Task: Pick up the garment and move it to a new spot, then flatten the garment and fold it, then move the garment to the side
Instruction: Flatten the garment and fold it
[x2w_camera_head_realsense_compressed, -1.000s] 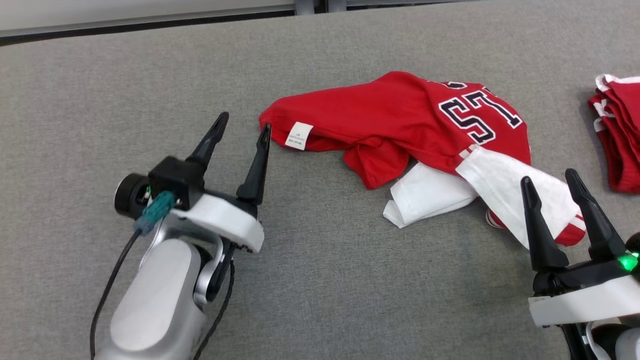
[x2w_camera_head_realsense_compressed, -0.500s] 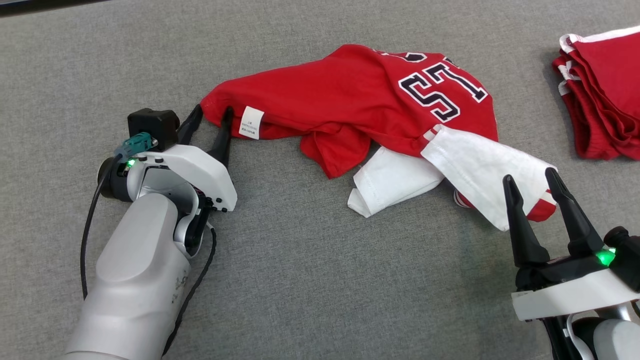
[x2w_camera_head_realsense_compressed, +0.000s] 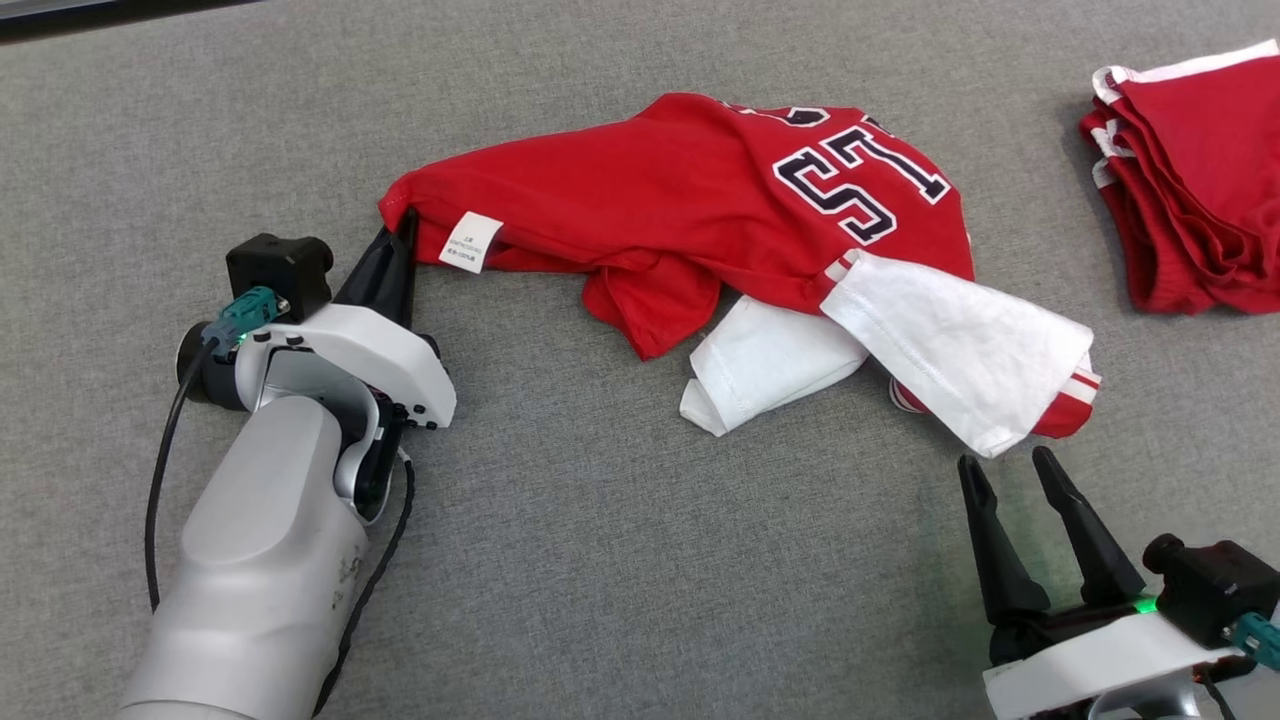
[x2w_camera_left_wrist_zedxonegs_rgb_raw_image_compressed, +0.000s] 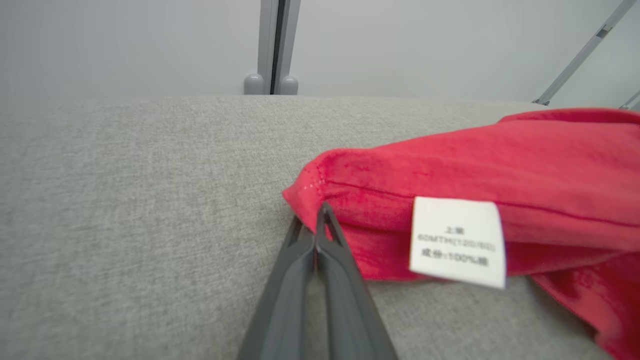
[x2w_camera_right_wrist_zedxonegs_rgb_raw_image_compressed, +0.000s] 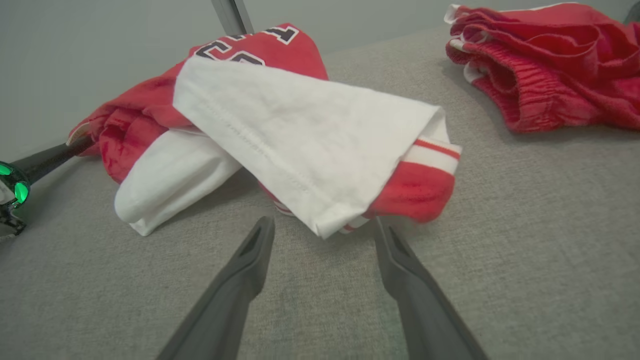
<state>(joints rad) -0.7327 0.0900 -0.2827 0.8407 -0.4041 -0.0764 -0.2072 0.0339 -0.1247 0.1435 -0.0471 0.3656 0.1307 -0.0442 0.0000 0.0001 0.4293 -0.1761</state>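
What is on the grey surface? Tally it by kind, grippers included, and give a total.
Crumpled red jersey: 1
Folded red pile: 1
Grippers: 2, left gripper and right gripper
Total: 4

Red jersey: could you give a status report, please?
Left gripper shut on jersey corner. Right gripper open, short of white sleeve. Red garment pile far right, clear.

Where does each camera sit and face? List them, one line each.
Head view: from above, down on grey surface, jersey, left gripper, right gripper.
Left wrist view: along shut fingers pinching jersey hem by label.
Right wrist view: along open fingers toward white sleeve.
Shared: head and right wrist both show folded red pile.
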